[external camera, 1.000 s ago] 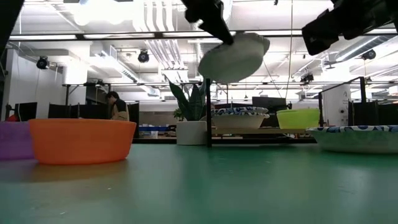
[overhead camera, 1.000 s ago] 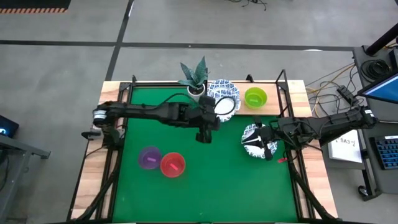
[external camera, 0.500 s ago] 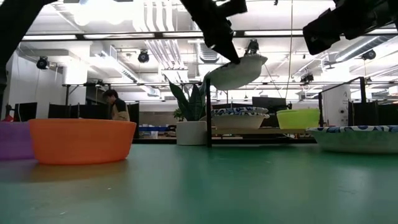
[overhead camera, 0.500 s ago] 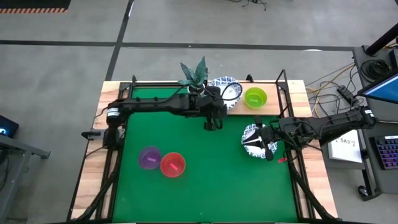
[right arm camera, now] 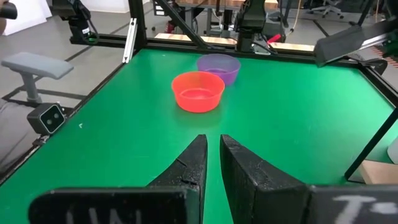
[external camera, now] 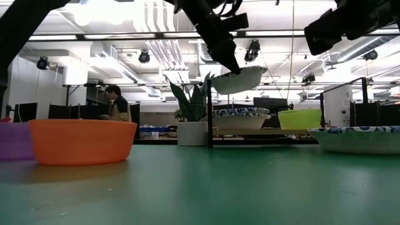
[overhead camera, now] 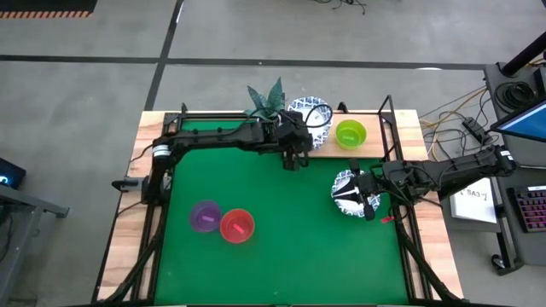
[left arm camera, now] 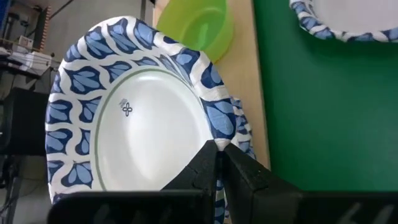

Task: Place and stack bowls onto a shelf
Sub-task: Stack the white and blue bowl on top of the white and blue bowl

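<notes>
Patterned bowl (left arm camera: 134,118) hangs over the shelf (overhead camera: 322,143), pinched by the outstretched left gripper (left arm camera: 217,152).

The left gripper (left arm camera: 217,152) pinches the rim of a white bowl with a blue patterned rim (left arm camera: 134,118), its two dark fingers closed together on the edge. Beyond it a green bowl (left arm camera: 199,28) sits on the pale wooden shelf (left arm camera: 242,68), and another blue-rimmed bowl (left arm camera: 348,22) lies on the green mat (left arm camera: 329,112)
</notes>
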`<state>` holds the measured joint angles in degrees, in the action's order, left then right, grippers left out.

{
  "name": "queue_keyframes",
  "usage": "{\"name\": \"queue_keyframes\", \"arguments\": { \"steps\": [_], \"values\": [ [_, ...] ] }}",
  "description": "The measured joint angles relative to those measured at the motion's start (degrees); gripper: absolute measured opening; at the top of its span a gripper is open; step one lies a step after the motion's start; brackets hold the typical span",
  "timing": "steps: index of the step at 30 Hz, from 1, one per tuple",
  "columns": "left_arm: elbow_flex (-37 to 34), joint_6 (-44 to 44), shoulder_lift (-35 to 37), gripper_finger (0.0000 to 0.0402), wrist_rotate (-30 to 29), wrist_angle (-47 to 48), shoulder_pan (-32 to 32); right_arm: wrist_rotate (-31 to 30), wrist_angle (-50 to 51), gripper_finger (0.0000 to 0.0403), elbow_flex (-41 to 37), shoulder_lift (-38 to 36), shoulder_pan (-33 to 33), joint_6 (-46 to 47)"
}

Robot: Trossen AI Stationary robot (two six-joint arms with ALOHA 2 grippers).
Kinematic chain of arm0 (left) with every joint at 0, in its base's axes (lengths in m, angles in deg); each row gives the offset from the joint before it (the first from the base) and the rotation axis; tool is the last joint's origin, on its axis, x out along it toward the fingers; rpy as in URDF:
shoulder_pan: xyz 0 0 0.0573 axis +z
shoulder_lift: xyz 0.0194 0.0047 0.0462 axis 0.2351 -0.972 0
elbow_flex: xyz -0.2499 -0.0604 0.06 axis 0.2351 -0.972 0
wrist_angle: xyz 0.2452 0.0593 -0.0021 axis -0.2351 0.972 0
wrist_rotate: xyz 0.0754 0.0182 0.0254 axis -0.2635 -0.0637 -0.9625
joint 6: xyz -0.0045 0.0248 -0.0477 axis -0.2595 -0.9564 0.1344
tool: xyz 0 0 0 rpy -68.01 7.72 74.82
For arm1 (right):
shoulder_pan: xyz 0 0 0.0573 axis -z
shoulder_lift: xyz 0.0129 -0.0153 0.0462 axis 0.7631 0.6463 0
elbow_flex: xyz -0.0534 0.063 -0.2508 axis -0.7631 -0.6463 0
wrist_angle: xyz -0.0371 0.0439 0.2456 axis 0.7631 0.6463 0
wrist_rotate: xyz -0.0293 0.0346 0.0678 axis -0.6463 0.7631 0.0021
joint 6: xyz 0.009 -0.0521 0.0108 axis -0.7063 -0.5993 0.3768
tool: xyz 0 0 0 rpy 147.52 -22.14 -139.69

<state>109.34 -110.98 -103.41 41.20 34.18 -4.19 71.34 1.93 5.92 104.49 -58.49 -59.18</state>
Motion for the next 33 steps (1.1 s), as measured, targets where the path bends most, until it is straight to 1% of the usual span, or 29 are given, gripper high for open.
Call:
{"name": "queue_keyframes", "arguments": {
  "steps": [5,15,20,28,33],
  "values": [
    [0.0,0.3,0.0,0.0014,0.1,-0.3,1.1,0.0,0.0,0.0034,0.0,0.0,0.0,0.0],
    [0.0,2.8,-0.5,0.0072,0.2,-0.7,2.7,0.0,0.0,0.0034,0.0,0.0,0.0,0.4],
    [0.0,4.4,-0.5,0.0096,0.1,-1.1,3.0,0.0,0.0,0.0034,0.0,0.0,0.0,0.4],
    [0.0,6.4,-0.5,0.0117,0.1,-1.1,3.0,0.0,0.0,0.0034,0.0,0.0,0.0,0.6],
    [0.0,7.5,-0.5,0.0148,0.1,-1.0,3.0,-0.1,0.0,0.0034,0.0,0.1,0.0,0.6]
  ]
}}
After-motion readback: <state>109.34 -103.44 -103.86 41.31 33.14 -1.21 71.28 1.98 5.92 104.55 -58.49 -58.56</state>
